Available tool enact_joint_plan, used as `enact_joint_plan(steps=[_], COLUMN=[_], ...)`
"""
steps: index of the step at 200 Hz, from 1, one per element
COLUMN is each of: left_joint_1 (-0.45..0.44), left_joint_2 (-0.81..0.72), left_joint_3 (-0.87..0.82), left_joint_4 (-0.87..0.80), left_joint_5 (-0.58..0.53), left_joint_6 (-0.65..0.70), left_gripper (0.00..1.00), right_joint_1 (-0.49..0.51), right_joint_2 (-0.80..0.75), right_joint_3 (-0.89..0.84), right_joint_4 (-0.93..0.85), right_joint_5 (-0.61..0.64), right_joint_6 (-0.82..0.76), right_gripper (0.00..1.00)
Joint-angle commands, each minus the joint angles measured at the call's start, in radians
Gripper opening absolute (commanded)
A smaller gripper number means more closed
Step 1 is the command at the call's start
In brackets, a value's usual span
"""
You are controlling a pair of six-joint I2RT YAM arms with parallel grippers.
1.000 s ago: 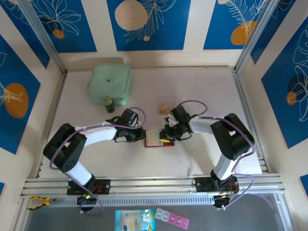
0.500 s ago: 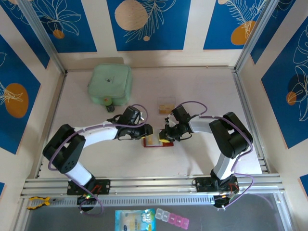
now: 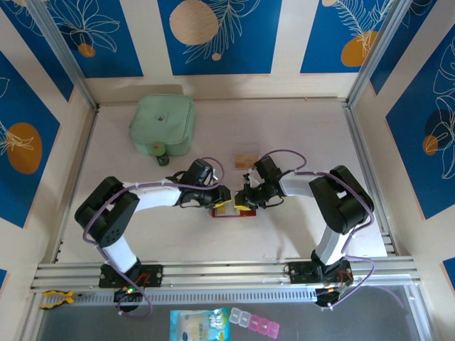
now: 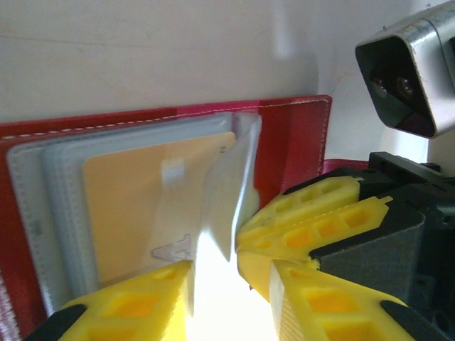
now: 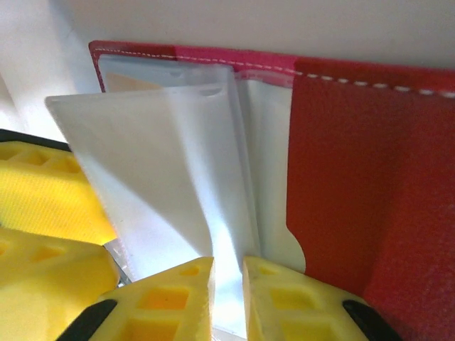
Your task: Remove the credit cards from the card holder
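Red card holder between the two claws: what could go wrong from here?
1. The right gripper seems to pinch the clear sleeve, not the gold card; pulling might tear it or drag the whole red card holder.
2. The left gripper crowds right against the right one, so fingers could bump or jam.

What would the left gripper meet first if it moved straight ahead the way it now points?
Most likely the clear sleeve standing up from the card holder, just ahead of the left gripper; the yellowish card sits in a pocket beside it. Depth is hard to judge.
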Motion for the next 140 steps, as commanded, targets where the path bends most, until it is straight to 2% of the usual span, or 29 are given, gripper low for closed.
enact_joint_plan(steps=[1, 45, 86, 140], left_joint_1=[-0.022, -0.049, -0.081, -0.109], left_joint_2=[-0.001, 0.025, 0.09, 0.179], left_joint_3=[0.045, 0.107, 0.185, 0.26], left_joint_4=[0.024, -0.01, -0.034, -0.043], left_joint_5=[0.027, 0.025, 0.027, 0.037], left_joint_6=[-0.012, -0.005, 0.002, 0.007], left_gripper=[0.33, 0.38, 0.39, 0.42], right_joint_1=[-0.011, -0.077, -0.155, -0.202], right_joint_2=[-0.072, -0.209, -0.354, -0.438], right_joint_3=[-0.024, -0.062, -0.086, -0.11], right_joint_4=[-0.04, -0.119, -0.227, -0.269], right_joint_5=[0.011, 0.06, 0.124, 0.126], right_joint_6=[-0.002, -0.014, -0.052, -0.064], right_gripper=[0.25, 0.28, 0.3, 0.31])
